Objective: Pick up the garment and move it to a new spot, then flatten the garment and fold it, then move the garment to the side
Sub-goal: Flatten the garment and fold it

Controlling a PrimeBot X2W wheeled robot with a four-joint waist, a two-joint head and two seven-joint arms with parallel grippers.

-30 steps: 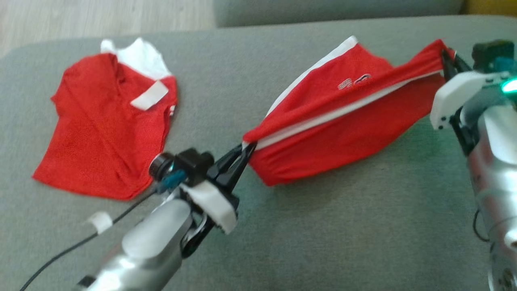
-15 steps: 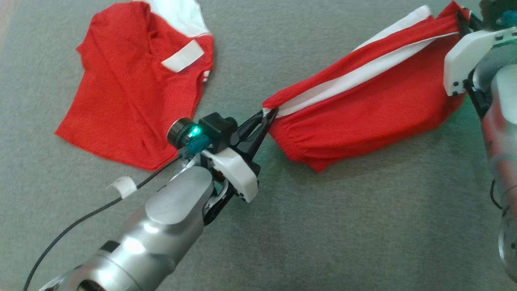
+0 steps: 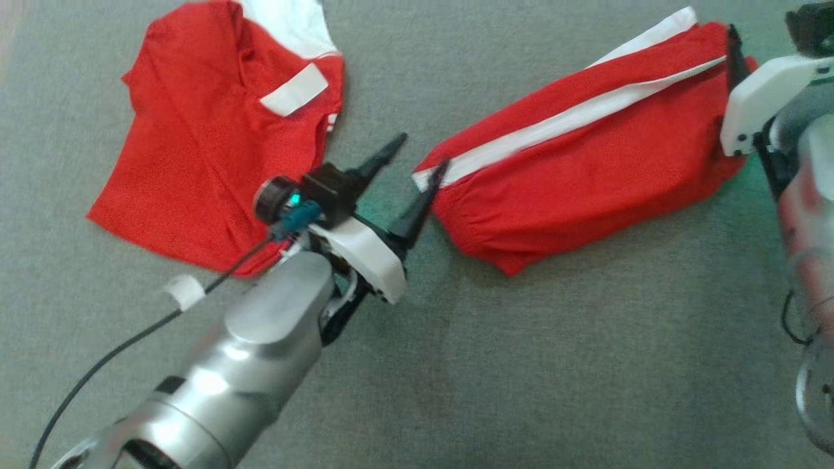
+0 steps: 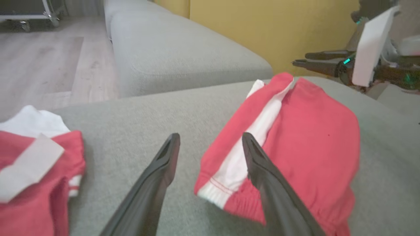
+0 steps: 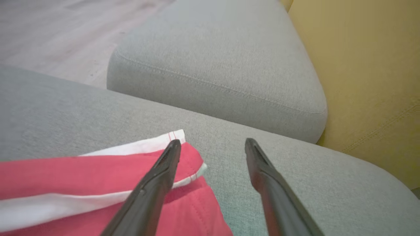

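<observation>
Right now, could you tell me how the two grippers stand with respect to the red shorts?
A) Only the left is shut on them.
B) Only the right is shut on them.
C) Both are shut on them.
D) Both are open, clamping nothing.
D: the left gripper and the right gripper each have their fingers wide apart in their wrist views, pinching no cloth, and the red shorts lie on the grey cushion.

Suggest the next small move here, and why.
The left claw and right claw are open, and the red shorts lie free but bunched on the grey cushion. So probably lift both clear, ready to flatten.
</observation>
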